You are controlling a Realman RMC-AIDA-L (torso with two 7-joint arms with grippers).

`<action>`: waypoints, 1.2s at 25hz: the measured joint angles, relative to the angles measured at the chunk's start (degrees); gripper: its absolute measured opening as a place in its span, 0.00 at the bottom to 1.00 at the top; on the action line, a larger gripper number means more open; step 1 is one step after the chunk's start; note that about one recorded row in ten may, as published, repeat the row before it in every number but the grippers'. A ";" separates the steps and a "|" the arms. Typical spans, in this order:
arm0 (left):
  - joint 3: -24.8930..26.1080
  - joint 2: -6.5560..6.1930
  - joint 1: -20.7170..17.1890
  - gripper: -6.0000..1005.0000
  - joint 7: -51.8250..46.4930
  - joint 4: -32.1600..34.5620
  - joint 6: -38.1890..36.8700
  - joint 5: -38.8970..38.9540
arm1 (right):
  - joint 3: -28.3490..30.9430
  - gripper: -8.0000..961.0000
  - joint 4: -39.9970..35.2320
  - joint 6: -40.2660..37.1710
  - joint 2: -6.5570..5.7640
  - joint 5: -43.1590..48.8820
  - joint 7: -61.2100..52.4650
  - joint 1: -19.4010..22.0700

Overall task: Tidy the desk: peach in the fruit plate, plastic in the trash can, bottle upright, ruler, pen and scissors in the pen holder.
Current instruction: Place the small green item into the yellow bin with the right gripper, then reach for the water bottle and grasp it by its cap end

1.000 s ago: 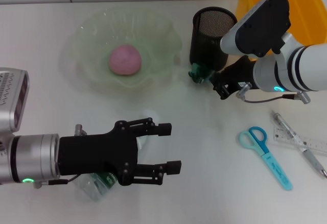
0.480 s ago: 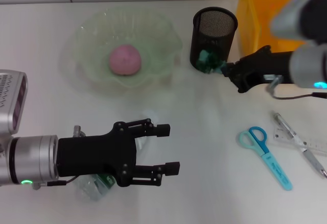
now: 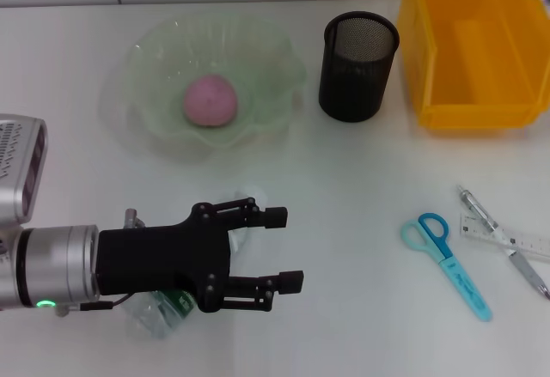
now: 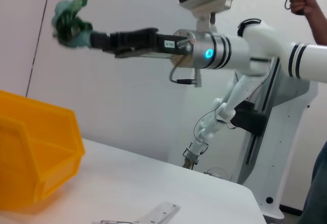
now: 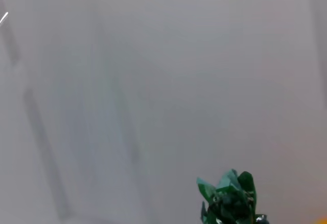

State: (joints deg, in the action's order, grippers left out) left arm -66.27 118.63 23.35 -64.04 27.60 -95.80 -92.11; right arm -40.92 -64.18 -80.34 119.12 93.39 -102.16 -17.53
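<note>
My right gripper (image 4: 86, 36) is shut on the crumpled green plastic (image 4: 69, 21), held high in the air over the yellow bin (image 4: 36, 147); the plastic also shows in the right wrist view (image 5: 229, 199). The right arm is almost out of the head view. My left gripper (image 3: 288, 250) is open, low over the table's front left. A clear bottle (image 3: 156, 315) lies on its side, partly hidden under it. The pink peach (image 3: 210, 100) sits in the green glass plate (image 3: 275, 59). The blue scissors (image 3: 447, 263), pen (image 3: 509, 250) and ruler (image 3: 516, 241) lie at the front right.
The black mesh pen holder (image 3: 359, 66) stands between the plate and the yellow bin (image 3: 473, 59) at the back right. The table's right edge shows in the left wrist view beyond the ruler (image 4: 158, 214).
My right arm rose from beside the pen holder with the green plastic and almost left the head view toward the yellow bin. The left arm has not moved.
</note>
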 joint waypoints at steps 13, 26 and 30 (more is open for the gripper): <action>0.00 0.00 0.17 0.82 0.00 0.00 -0.27 0.10 | 9.45 0.05 17.82 10.63 -0.11 -2.07 17.61 -6.78; 0.33 -0.13 0.13 0.82 -2.19 0.25 -1.35 0.43 | 6.59 0.54 17.69 6.70 -0.35 -1.85 16.88 -5.54; 0.58 -0.35 0.32 0.82 -6.05 1.47 -1.98 0.45 | 6.90 0.63 17.87 -4.10 -2.24 -1.80 16.88 -3.47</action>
State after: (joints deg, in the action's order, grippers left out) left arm -65.69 118.28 23.67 -70.09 29.07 -97.77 -91.66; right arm -34.02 -46.31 -84.44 116.89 91.59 -85.27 -20.99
